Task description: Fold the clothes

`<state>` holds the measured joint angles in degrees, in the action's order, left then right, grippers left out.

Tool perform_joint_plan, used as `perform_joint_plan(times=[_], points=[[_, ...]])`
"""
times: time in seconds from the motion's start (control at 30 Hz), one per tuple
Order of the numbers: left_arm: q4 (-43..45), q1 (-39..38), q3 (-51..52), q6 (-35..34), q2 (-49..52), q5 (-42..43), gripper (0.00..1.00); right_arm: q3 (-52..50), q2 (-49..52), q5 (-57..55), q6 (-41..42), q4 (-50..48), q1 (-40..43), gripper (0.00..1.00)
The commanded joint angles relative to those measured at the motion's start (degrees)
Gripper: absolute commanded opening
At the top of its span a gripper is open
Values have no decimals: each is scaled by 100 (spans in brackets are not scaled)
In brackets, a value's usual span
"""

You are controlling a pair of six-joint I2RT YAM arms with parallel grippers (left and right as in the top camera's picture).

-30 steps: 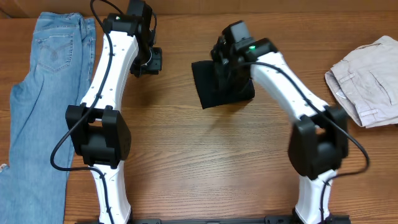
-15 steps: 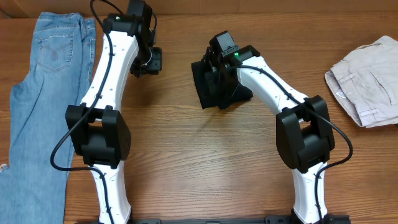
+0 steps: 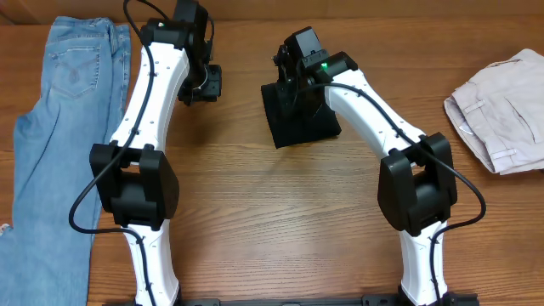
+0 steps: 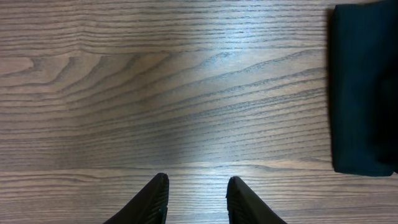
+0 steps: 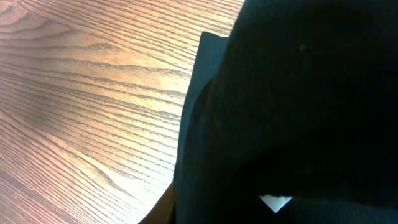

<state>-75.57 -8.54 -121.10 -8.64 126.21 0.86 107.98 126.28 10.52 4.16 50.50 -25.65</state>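
Since the right arm [image 3: 367,100] moved back, the clothes [image 3: 297,129] lie flatter.

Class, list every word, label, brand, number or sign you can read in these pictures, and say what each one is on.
No text is readable in any view.
White tag on the black garment: only a corner shows, and nothing on it is legible.
Jeans: pocket stitching only, no label can be read.
Green light on the right arm: a lamp with no lettering.
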Motion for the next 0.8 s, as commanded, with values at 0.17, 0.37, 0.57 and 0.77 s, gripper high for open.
perform_joint_plan(times=[0.17,0.37,0.57,0.77], points=[[22,26,33,-39,-85,63,34,109,267,415,15,-208,-68,15],[15,26,33,-39,-85,63,35,109,267,522,15,-153,-151,23],[15,26,33,-26,-85,63,45,164,155,1250,-391,273,-175,43],[20,26,33,-11,-85,63,47,299,-573,1349,-490,315,-44,53]])
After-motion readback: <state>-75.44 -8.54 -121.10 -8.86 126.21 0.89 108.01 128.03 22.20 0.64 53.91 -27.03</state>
